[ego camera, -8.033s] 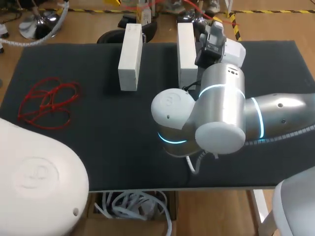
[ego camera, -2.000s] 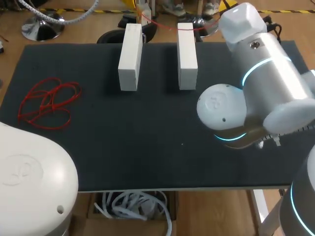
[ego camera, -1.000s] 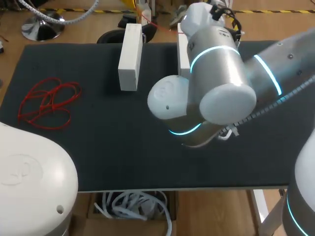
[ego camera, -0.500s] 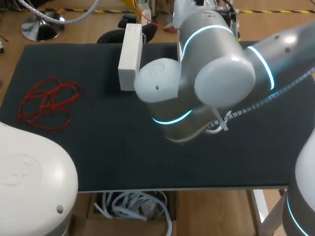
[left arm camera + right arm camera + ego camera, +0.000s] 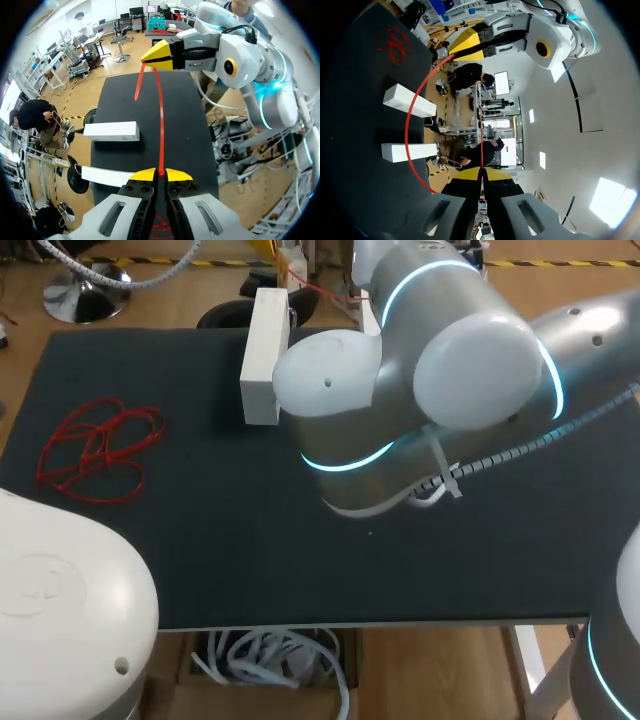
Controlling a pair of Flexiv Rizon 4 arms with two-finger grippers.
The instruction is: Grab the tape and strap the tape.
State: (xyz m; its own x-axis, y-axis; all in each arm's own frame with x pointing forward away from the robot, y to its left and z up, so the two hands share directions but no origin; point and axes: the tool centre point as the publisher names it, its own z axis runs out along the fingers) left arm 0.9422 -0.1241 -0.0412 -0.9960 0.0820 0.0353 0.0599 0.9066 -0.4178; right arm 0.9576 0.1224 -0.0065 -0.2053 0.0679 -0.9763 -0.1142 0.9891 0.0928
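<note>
1. Count the grab as done. One strand of the tape [image 5: 161,125] spans the air from your left fingers [image 5: 150,175] to your right fingers [image 5: 474,174], above the counter [image 5: 200,540].
2. I judge the strapping not yet done, because the strand goes around nothing. It passes near the two white blocks [image 5: 111,131], and in the right wrist view it bows across in front of them. You cannot tell from these views whether it touches them.
3. A red tangle [image 5: 95,450] lies on the counter well apart from the blocks, with neither arm near it.
4. Your left fingers are pressed together, the yellow tips pinching one end of the strand from two sides.
5. Your right fingers are closed the same way on the other end, and a short red tail hangs from their tips.
</note>
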